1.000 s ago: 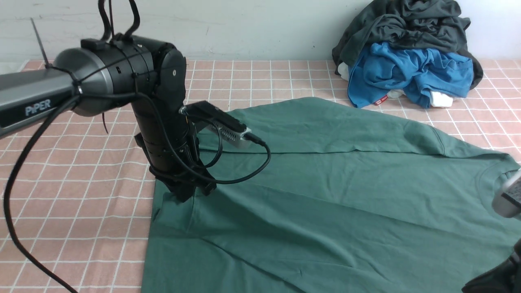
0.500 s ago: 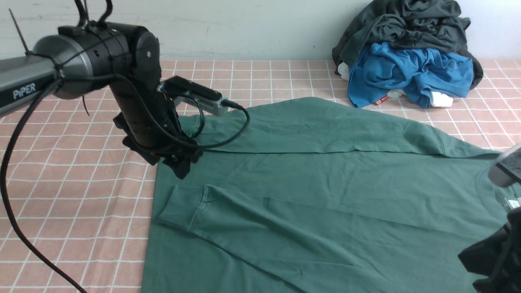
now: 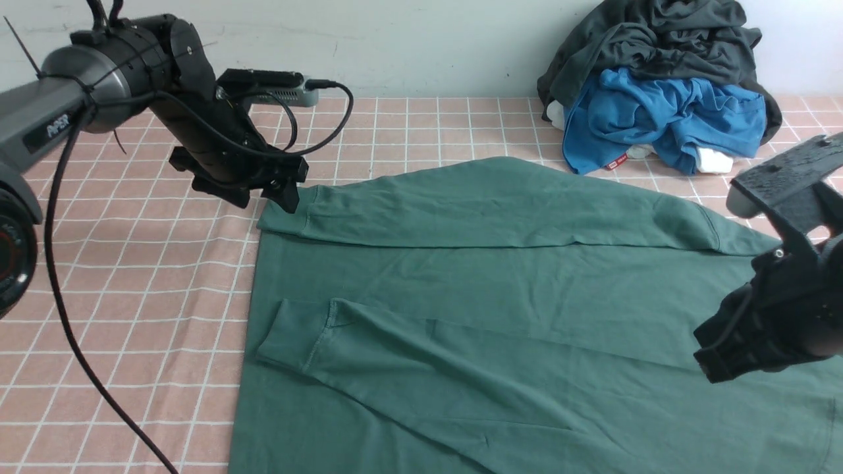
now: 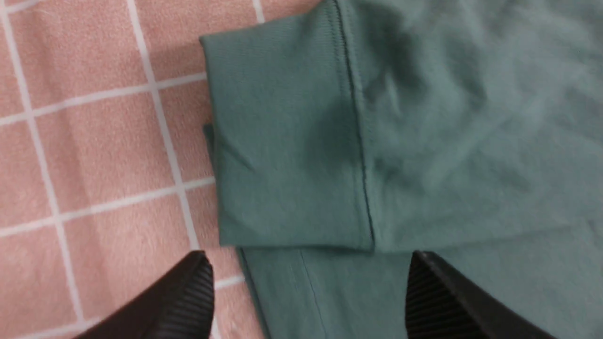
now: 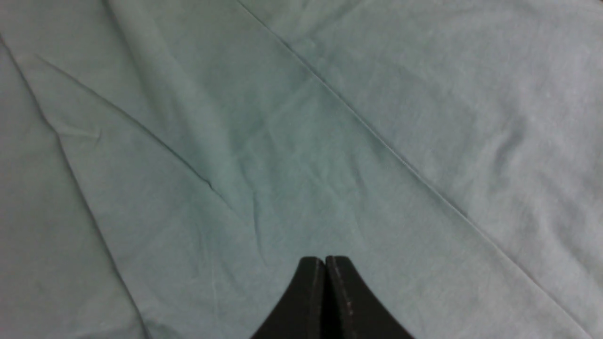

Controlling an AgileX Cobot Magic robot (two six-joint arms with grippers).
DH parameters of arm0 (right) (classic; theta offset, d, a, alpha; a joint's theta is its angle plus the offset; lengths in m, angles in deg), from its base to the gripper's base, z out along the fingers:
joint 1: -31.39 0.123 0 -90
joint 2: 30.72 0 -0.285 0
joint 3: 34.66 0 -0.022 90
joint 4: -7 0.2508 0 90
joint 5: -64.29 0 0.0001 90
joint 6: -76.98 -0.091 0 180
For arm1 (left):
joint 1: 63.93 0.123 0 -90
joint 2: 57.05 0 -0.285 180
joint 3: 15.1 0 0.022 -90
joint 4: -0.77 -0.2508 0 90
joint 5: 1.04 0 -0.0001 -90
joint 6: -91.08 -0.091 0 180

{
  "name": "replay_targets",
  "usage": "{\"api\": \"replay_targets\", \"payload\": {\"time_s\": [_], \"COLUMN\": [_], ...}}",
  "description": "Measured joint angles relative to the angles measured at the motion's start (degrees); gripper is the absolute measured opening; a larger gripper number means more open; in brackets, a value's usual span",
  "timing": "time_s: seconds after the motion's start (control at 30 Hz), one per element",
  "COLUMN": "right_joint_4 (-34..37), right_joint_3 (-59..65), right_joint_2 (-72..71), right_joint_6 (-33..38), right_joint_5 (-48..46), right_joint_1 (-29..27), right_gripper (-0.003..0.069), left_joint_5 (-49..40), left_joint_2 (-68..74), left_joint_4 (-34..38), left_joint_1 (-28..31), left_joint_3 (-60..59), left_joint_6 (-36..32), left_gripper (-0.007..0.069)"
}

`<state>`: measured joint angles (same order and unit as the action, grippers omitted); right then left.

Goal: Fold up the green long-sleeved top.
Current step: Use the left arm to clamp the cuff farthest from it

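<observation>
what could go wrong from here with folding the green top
The open left tool has one fingertip over the pink checked tablecloth beside the ribbed cuff of the dark green cotton long-sleeved top; closing low might pinch that cloth too. The near sleeve lies slanted and creased, so folding over it may trap wrinkles.

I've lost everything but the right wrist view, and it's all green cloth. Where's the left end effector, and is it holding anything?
Observer: The left end effector is open and empty, just off the far sleeve's cuff.
Operator: Are both sleeves on the body?
Observer: Yes, the near sleeve also lies across the green long-sleeved top.
Operator: Anything else nearby?
Observer: A clothes pile sits far right by the wall, apart from the top.
</observation>
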<state>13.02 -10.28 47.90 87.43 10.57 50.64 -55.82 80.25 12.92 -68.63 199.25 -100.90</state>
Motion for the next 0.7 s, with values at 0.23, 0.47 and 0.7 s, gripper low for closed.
{"api": "replay_targets", "payload": {"time_s": [0.23, 0.47, 0.7], "right_joint_4": [-0.1, -0.2, -0.2], "right_joint_3": [-0.1, -0.1, -0.1], "right_joint_2": [2.9, 5.0, 5.5], "right_joint_6": [0.0, 0.0, 0.0], "right_joint_5": [0.0, 1.1, 1.4], "right_joint_1": [0.0, 0.0, 0.0], "right_gripper": [-0.0014, -0.0014, -0.0014], "left_joint_5": [0.4, 0.3, -2.5], "left_joint_2": [7.1, 8.8, 8.8], "left_joint_4": [0.3, 0.4, 1.5], "left_joint_1": [1.3, 1.8, 1.8], "left_joint_3": [6.0, 7.8, 7.9], "left_joint_6": [2.5, 2.9, 1.7], "left_gripper": [0.0503, 0.0434, 0.0215]}}
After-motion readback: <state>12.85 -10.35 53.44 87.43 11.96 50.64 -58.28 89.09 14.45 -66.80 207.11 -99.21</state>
